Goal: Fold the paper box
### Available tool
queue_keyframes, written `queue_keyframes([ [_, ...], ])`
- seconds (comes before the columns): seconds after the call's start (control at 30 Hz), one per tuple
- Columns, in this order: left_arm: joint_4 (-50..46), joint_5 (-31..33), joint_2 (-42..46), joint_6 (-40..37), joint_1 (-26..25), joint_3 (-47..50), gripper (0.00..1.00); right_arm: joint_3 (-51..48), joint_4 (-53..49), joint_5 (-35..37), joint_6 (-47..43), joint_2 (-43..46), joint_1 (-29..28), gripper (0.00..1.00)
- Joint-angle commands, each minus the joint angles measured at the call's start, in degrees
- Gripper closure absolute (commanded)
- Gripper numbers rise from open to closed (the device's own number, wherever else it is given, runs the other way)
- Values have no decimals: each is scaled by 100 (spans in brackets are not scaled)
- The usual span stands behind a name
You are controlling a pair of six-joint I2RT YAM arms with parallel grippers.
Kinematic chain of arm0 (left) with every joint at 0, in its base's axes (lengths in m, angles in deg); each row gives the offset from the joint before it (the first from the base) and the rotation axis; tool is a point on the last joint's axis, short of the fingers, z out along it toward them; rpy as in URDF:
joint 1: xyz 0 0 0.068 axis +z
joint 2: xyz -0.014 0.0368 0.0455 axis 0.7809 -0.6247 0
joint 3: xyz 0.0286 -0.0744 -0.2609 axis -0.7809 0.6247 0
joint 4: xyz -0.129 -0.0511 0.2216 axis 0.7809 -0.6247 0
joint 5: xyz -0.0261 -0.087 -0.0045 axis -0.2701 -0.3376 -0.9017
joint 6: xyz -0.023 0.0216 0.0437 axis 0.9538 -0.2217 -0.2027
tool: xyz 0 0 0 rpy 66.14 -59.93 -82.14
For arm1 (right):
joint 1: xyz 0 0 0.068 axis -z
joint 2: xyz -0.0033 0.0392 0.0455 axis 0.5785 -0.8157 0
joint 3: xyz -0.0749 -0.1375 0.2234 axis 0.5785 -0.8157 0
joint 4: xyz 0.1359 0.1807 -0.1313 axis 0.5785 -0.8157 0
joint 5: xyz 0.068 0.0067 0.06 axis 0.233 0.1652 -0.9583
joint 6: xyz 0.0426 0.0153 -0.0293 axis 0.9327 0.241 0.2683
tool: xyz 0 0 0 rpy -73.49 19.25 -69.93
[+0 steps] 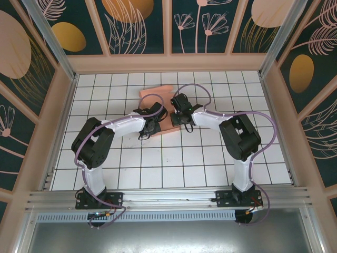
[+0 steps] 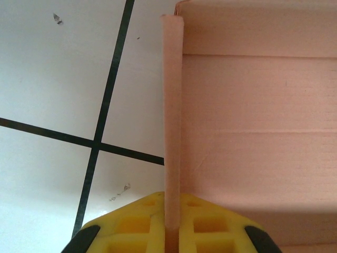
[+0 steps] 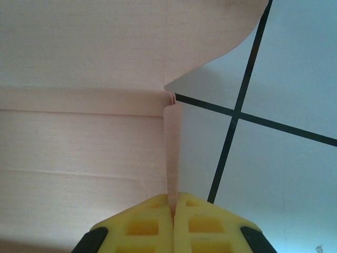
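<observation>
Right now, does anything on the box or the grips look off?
Nothing stands out. The left claw and right claw each pinch an upright side flap of the paper box; its base lies flat, no tears visible.

I get bright, even light from above on the white table [image 1: 158, 168]; my wrist views blur close in, with soft shadow beside the paper box [image 3: 79, 137].
</observation>
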Motion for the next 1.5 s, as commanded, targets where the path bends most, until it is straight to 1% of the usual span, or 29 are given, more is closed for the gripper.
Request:
queue_keyframes([
  [0.0, -9, 67, -28, -78, -30, -49, 89, 148, -452, 623, -165, -299, -115, 100],
  [0.13, 180, 56, 171, 22, -38, 74, 85, 178, -529, 884, -167, -359, -135, 100],
  [0.17, 265, 42, 245, 45, -33, 125, 85, 173, -536, 922, -172, -361, -137, 97],
  [0.2, 326, 29, 292, 45, -34, 164, 85, 162, -522, 921, -157, -357, -138, 90],
  [0.23, 369, 14, 310, 45, -34, 193, 85, 149, -495, 877, -156, -346, -125, 86],
  [0.27, 378, 11, 306, 44, -38, 198, 85, 130, -460, 798, -124, -338, -116, 86],
  [0.3, 354, 6, 286, 30, -34, 197, 86, 120, -429, 705, -103, -328, -103, 86],
  [0.37, 309, -7, 237, 15, -35, 179, 86, 110, -395, 588, -63, -300, -85, 97],
  [0.4, 296, -3, 224, 2, -30, 179, 87, 107, -397, 595, -67, -292, -80, 100],
  [0.6, 281, 31, 288, 16, -33, 188, 84, 156, -466, 747, -95, -328, -85, 100],
  [0.8, 422, 146, 680, 145, -30, 329, 69, 111, -474, 995, -131, -309, -72, 100],
  [0.83, 455, 181, 766, 183, -36, 382, 67, 101, -468, 985, -130, -316, -67, 100],
  [0.9, 507, 230, 925, 225, -34, 455, 65, 102, -462, 989, -130, -334, -58, 95],
  [1.1, 554, 483, 1270, 376, -30, 768, 61, 106, -440, 964, -132, -396, -15, 92],
  [1.13, 545, 542, 1324, 426, -20, 832, 60, 115, -439, 951, -131, -412, 1, 87],
  [1.17, 539, 614, 1387, 476, -21, 894, 59, 123, -439, 928, -122, -423, 11, 85],
  [1.2, 518, 689, 1448, 540, -21, 951, 58, 133, -435, 904, -127, -424, 27, 85],
  [1.23, 503, 789, 1560, 620, -5, 1010, 56, 135, -425, 887, -134, -434, 36, 88],
  [1.27, 502, 899, 1694, 702, -4, 1107, 53, 139, -435, 879, -156, -442, 36, 98],
  [1.3, 511, 988, 1824, 781, 23, 1191, 51, 145, -430, 878, -163, -444, 38, 100],
  [1.4, 656, 1133, 2360, 1025, 179, 1612, 39, 62, -316, 884, -174, -276, 47, 100],
  [1.47, 894, 1094, 2803, 1139, 374, 2030, 29, -54, -140, 764, -158, -49, 88, 100],
])
